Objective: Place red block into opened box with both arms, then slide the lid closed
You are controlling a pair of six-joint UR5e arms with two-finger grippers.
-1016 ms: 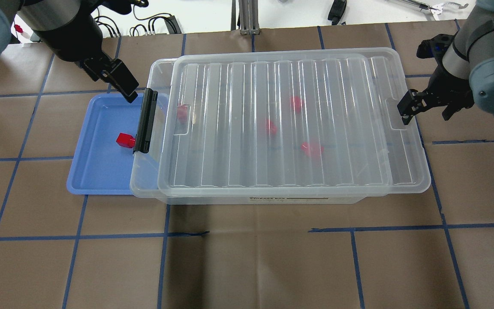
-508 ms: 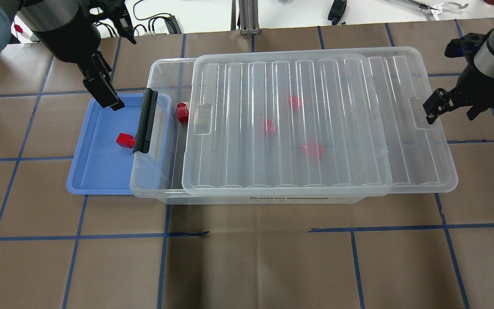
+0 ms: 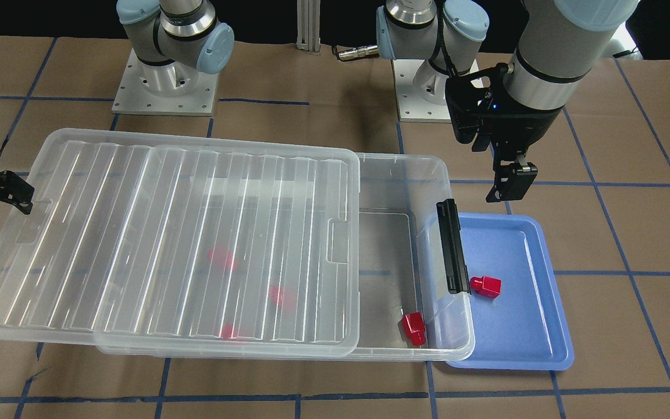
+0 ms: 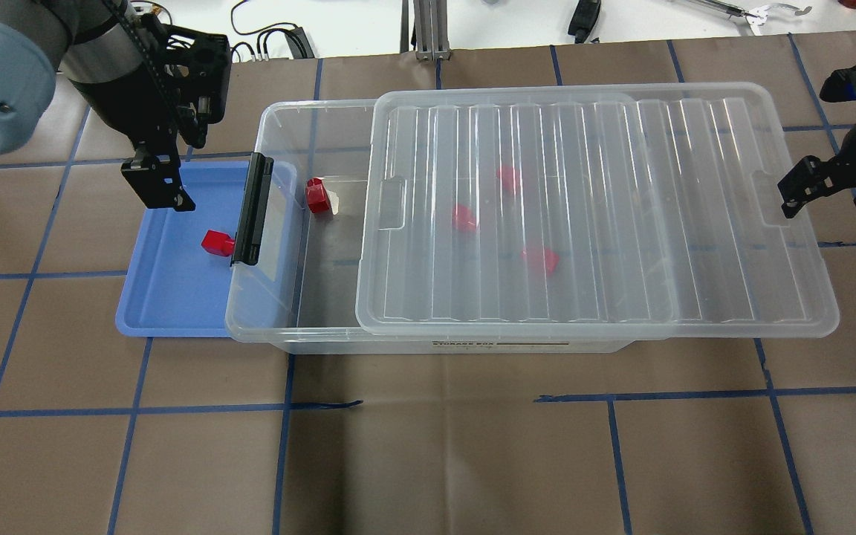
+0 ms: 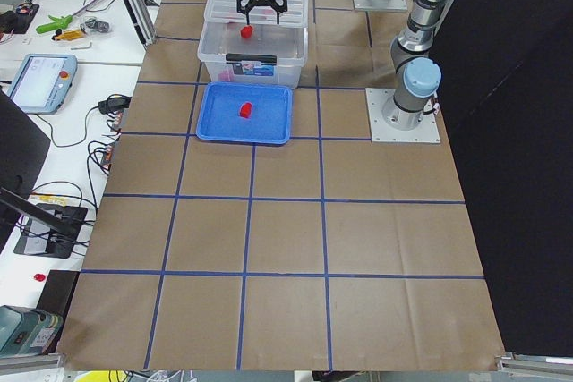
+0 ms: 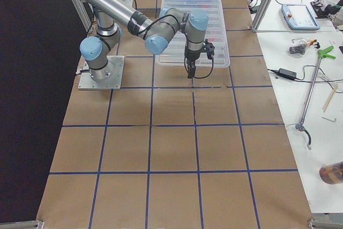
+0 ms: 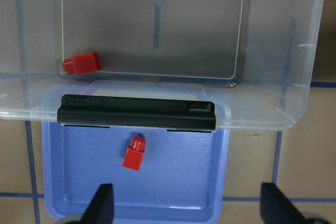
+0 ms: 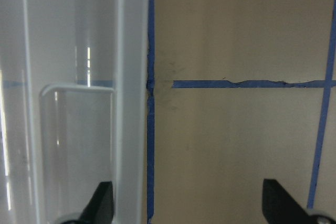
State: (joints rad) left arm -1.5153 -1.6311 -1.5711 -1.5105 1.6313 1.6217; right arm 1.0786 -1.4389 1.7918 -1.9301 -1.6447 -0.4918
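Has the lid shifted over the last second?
Yes. The lid slid rightward in the overhead view, away from the black latch on the box, widening the opening.

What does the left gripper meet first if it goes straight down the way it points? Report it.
Probably the blue tray, its bare floor near the rim away from the box. The open left gripper points down there; the red block on the tray lies off that line, nearer the latch.

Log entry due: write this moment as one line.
left gripper open over blue tray | red block on tray | right gripper open at lid edge | box part-open
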